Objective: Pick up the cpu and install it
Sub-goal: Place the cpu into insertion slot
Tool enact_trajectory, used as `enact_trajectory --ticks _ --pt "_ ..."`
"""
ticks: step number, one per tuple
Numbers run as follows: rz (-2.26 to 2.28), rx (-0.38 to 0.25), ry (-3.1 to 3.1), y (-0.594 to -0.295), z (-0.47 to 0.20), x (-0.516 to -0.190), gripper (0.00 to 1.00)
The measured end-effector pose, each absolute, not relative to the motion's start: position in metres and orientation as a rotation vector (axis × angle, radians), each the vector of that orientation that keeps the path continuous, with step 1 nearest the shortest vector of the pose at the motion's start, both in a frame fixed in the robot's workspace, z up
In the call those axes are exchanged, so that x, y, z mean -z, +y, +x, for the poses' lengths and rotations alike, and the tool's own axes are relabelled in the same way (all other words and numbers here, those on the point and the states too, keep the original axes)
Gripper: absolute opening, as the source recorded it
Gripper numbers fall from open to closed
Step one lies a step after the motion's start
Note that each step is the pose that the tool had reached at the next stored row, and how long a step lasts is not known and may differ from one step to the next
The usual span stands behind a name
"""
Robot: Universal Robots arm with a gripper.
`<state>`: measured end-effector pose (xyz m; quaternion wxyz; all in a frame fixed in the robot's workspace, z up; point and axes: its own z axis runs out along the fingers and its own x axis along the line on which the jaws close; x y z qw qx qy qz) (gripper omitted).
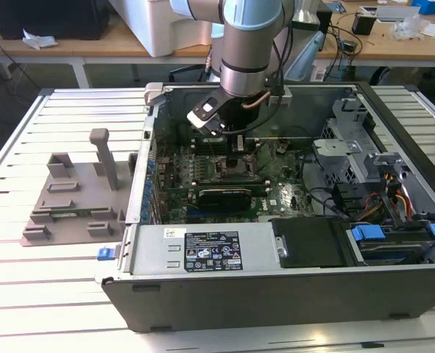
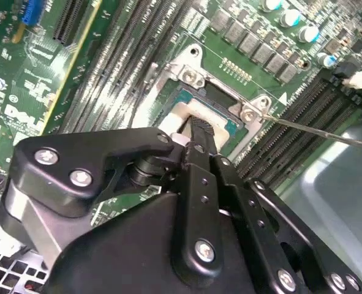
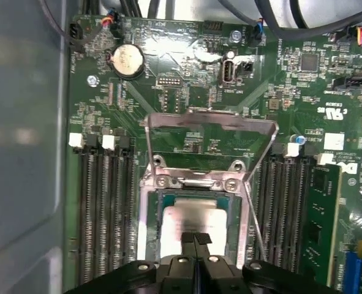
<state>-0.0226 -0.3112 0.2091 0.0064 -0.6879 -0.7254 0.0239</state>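
Cpu (image 3: pixel 190 219) is seen lying flat in the motherboard socket (image 3: pixel 149 220), so seating is judged done. The gripper (image 3: pixel 196 237) is poised just above it, fingers drawn together on nothing. The retaining frame (image 3: pixel 230 117) is not yet lowered.

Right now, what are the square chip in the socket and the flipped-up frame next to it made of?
The cpu has a top that looks like metal, matte silver-grey, with a soft pale glare. What its paler rim is made of is hard to tell. The hinged frame looks like thin bare steel, shiny grey along its edges.
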Motion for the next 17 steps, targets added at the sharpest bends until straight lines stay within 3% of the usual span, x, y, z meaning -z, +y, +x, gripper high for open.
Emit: enact_trajectory --ticks 7,17 --pt "-2.133 -0.089 -2.284 -0.311 -0.008 -0.205 0.11" --pt "-2.133 -0.091 -2.284 -0.311 -0.007 -0.228 0.11"
